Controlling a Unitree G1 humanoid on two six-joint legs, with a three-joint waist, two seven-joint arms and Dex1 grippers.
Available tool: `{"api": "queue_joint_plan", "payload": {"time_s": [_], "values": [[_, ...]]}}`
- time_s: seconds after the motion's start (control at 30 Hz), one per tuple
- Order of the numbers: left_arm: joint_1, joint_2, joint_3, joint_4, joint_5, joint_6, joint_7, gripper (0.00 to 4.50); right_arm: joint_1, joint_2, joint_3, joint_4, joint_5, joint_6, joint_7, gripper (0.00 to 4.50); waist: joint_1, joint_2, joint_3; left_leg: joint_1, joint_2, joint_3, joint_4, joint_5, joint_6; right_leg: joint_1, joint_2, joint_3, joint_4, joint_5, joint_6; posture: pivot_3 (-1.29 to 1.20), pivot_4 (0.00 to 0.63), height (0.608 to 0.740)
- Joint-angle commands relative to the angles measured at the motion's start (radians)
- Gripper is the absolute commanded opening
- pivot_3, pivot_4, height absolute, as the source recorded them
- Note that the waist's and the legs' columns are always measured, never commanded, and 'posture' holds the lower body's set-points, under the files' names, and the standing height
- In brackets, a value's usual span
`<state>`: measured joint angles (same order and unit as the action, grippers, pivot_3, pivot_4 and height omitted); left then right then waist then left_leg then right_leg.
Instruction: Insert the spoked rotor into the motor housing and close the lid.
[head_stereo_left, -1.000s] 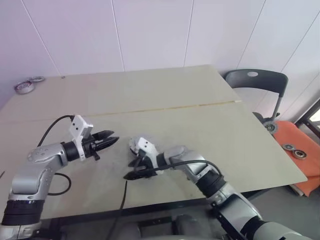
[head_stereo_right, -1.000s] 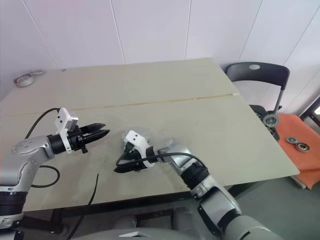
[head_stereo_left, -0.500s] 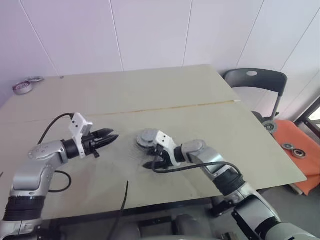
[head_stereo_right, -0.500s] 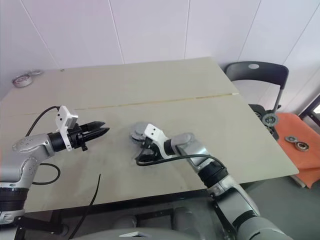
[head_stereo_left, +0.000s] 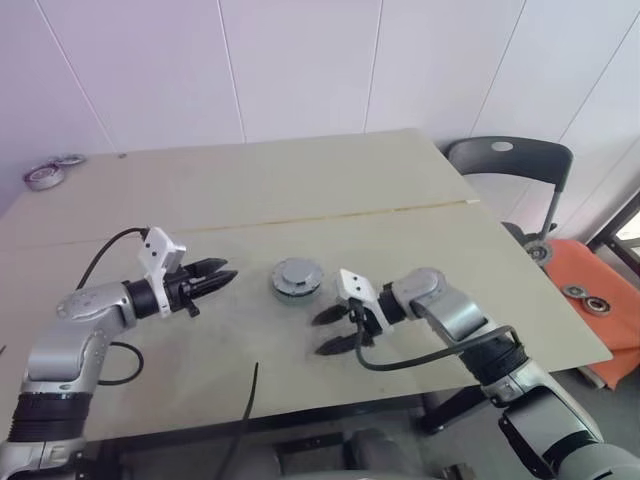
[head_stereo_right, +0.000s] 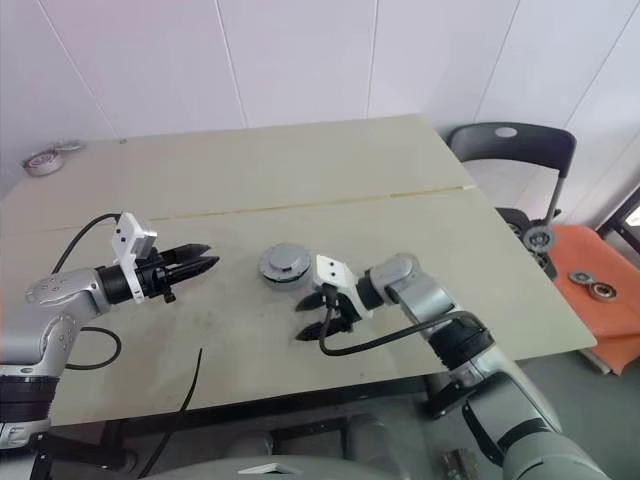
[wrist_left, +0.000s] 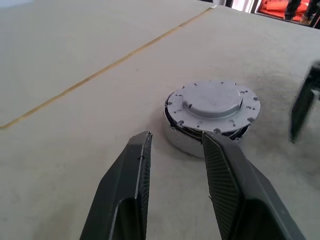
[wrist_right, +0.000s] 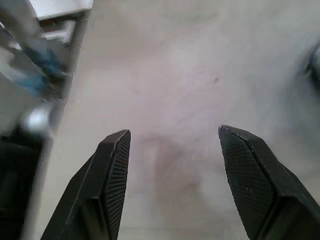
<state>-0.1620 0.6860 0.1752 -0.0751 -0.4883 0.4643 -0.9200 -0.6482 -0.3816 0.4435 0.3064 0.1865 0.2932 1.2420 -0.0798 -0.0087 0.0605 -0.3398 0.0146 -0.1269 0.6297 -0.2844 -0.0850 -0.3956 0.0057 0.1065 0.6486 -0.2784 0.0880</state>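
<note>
The motor housing (head_stereo_left: 296, 278) stands on the table, a round puck capped by a grey lid (wrist_left: 212, 100) with small screw holes around its rim. The spoked rotor is hidden. My left gripper (head_stereo_left: 230, 269) hovers just left of the housing, pointing at it, open with nothing between its fingers (wrist_left: 140, 165). My right gripper (head_stereo_left: 318, 335) hangs to the right and nearer the front edge, clear of the housing. It is partly open and empty, and in the right wrist view its fingers (wrist_right: 115, 165) frame bare table.
Metal rings (head_stereo_left: 45, 175) lie at the far left back corner. A grey chair (head_stereo_left: 510, 160) and an orange stool with bearings (head_stereo_left: 590, 295) stand off the table's right side. A black cable (head_stereo_left: 245, 400) hangs over the front edge.
My right gripper has pulled back from the housing to the right, lifted and rolled, leaving the lidded housing uncovered. The left arm has not moved.
</note>
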Motion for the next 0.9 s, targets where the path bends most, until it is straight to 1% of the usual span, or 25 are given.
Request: {"api": "queue_joint_plan", "payload": {"time_s": [0.03,0.17,0.2,0.3,0.33,0.47,0.57,0.67,0.9], "values": [[0.005,-0.013,0.031,-0.035,-0.004,-0.031,0.024,1.7,-0.12,0.052,-0.099,0.109,-0.011,-0.175,-0.066,2.93,0.002,0.0,0.0,0.0,0.0,0.0,0.0,0.0,0.0,0.0,0.0,0.0,0.0,0.0,0.0,0.0,0.0,0.74],[0.026,-0.036,0.049,-0.048,-0.005,-0.049,0.06,1.7,-0.206,0.129,-0.148,0.281,-0.041,-0.326,-0.144,2.93,0.007,0.0,0.0,0.0,0.0,0.0,-0.001,0.0,0.0,0.0,0.0,0.0,-0.001,0.001,0.0,0.0,0.0,0.74],[0.032,-0.039,0.053,-0.055,-0.008,-0.05,0.067,1.7,-0.226,0.146,-0.157,0.32,-0.049,-0.36,-0.161,2.93,0.009,0.0,0.0,0.0,0.0,0.0,-0.002,0.0,0.0,0.0,-0.001,0.0,-0.001,0.002,-0.003,0.0,0.0,0.74],[0.057,-0.047,0.068,-0.081,-0.014,-0.047,0.084,1.7,-0.277,0.184,-0.16,0.448,-0.079,-0.438,-0.16,2.93,0.008,0.0,0.0,-0.001,0.0,0.0,-0.002,0.0,0.0,0.0,-0.001,0.0,-0.001,0.003,-0.004,0.0,0.0,0.74],[0.066,-0.049,0.077,-0.09,-0.016,-0.045,0.092,1.7,-0.299,0.2,-0.155,0.514,-0.102,-0.465,-0.179,2.93,0.007,0.0,0.0,-0.001,0.0,0.0,-0.002,0.0,0.0,0.0,-0.001,0.0,-0.001,0.003,-0.004,0.0,0.0,0.74],[0.107,-0.052,0.109,-0.129,-0.025,-0.036,0.116,1.7,-0.371,0.266,-0.157,0.734,-0.157,-0.54,-0.224,2.93,0.002,0.0,0.0,0.0,0.0,0.0,-0.002,0.0,0.0,0.0,-0.001,0.0,0.0,0.003,-0.004,0.0,0.0,0.74],[0.152,-0.054,0.135,-0.179,-0.038,-0.022,0.138,1.7,-0.419,0.287,-0.171,0.858,-0.195,-0.582,-0.27,2.93,-0.004,0.0,0.0,0.0,0.0,0.0,-0.001,0.0,0.0,0.0,-0.001,0.0,0.001,0.003,-0.004,0.0,0.0,0.74],[0.191,-0.05,0.159,-0.215,-0.051,-0.011,0.154,1.7,-0.445,0.291,-0.183,0.925,-0.217,-0.592,-0.279,2.93,-0.005,0.0,0.0,0.0,0.0,0.0,-0.001,0.0,0.0,0.0,-0.001,0.0,0.001,0.003,-0.004,0.0,0.0,0.74],[0.248,-0.045,0.191,-0.263,-0.072,0.009,0.175,1.7,-0.456,0.277,-0.211,0.973,-0.245,-0.574,-0.186,2.93,-0.021,0.0,0.0,0.0,0.0,0.0,-0.001,0.0,0.0,0.001,-0.001,0.0,0.001,0.003,-0.004,0.0,0.0,0.74]]}}
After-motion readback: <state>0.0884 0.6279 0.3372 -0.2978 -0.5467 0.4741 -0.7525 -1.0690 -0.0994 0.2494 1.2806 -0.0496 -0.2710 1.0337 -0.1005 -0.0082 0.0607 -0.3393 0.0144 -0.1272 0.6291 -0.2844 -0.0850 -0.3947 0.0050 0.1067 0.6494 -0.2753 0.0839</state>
